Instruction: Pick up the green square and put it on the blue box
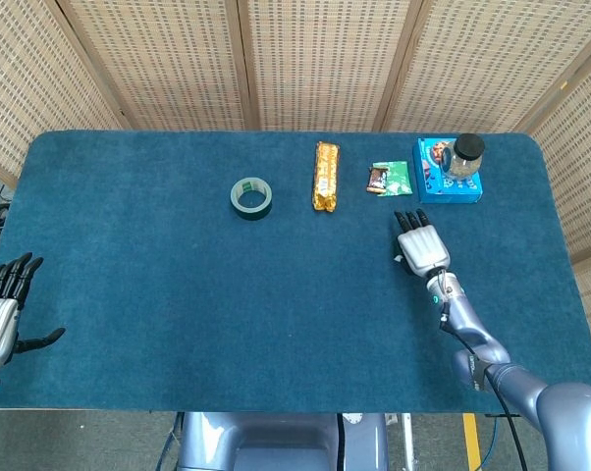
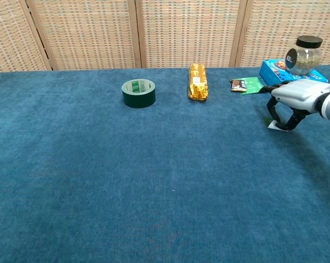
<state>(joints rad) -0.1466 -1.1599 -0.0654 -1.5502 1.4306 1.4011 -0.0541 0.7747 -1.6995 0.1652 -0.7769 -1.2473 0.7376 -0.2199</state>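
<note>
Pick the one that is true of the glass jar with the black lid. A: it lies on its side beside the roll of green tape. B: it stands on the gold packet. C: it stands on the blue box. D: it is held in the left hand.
C: the glass jar stands upright on the blue box at the far right of the table, away from both hands.

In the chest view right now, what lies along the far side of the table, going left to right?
Green tape roll → gold snack packet → small dark wrapper on the green packet → blue box, with the glass jar standing on it.
</note>
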